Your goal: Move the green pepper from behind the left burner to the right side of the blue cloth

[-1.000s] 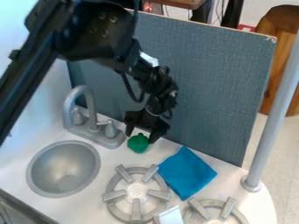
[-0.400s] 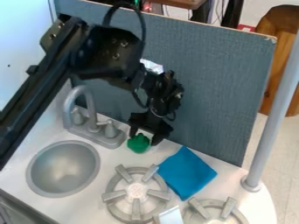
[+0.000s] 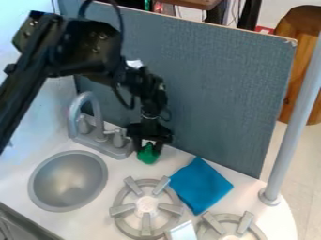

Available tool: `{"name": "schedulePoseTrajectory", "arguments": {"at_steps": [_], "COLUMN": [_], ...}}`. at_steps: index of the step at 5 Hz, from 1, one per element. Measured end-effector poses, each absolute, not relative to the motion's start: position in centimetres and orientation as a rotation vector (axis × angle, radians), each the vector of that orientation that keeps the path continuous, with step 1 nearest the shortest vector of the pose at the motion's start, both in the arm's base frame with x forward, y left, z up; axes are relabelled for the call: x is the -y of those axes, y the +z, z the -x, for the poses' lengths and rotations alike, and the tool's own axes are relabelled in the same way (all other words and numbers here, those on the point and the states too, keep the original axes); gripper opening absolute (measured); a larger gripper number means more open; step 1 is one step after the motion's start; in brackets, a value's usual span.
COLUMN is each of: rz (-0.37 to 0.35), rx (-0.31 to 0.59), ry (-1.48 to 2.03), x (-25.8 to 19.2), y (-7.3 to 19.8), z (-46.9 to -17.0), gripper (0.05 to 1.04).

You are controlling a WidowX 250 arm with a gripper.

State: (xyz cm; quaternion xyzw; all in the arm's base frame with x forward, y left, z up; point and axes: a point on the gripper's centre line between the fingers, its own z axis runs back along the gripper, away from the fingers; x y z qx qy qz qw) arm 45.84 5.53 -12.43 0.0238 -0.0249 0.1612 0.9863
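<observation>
One small green toy [image 3: 148, 154], rounded, smooth-looking, with a short nub on top like a pepper; the green gets darker toward its upper part. It sits on the white counter [image 3: 118, 171], between the faucet and the blue cloth, near the foot of the panel. My gripper [image 3: 147, 148] is right at it, pointing down over its top from the panel side. Can't tell from here whether I have it gripped or the gripper is open around it.

Compared with the last frame: I've swung the arm [image 3: 81, 47] toward the left of the view, and the gripper went with it. It was angled in from the upper right, now it hangs straighter and is more squarely over the toy. It also looks narrower across than before. The toy is in about the same spot, no clear shift. Cloth and faucet haven't moved.

Farther out: grey faucet [image 3: 95, 117] just left of the toy, round grey sink [image 3: 67, 180] at lower left, grey toy burner [image 3: 147, 204] below the toy, blue cloth [image 3: 201, 185] lying at the burner's upper right. Second burner [image 3: 245, 223] cut off by the bottom edge, pale flat piece [image 3: 182, 231] between the two. Blue-grey panel [image 3: 213, 79] behind, grey pole [image 3: 291, 122] on the right.
</observation>
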Motion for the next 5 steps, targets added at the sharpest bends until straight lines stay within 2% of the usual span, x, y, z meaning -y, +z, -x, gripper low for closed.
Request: {"name": "schedulePoseTrajectory", "arguments": {"at_steps": [1, 3, 4, 5], "rz": [-0.008, 0.031, 0.083, 0.138], "rx": [0.045, 0.032, 0.038, 0.088], "ry": [0.31, 0.292, 0.271, 0.237], "x": [-5.4, -4.7, -3.7, -2.8], "y": [-12.7, -12.7, -11.0, -7.5], "z": [-45.6, -44.5, -43.6, -42.9], "gripper": [0.42, 0.391, 0.391, 0.391]}}
